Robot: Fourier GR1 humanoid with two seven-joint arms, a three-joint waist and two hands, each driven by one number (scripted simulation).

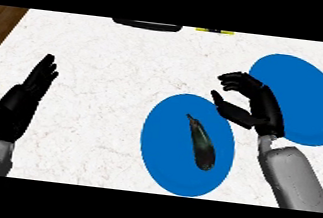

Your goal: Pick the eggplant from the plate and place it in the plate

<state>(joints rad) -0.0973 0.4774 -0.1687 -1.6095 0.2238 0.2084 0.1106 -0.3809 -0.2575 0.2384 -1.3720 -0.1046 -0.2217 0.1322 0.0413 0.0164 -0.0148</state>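
A dark eggplant [202, 144] lies lengthwise on the nearer blue plate [167, 152], stem end pointing away from me. A second blue plate [308, 87] sits farther back to the right with nothing on it. My right hand [258, 104] hovers between the two plates, just right of and beyond the eggplant, fingers slightly curled and thumb spread, holding nothing. My left hand [20, 100] rests open at the left side of the counter, fingers straight and pointing away.
The white marble counter [102, 64] has wooden floor showing past its left and right edges. A dark object [148, 24] and a small yellow item [216, 31] sit at the far edge.
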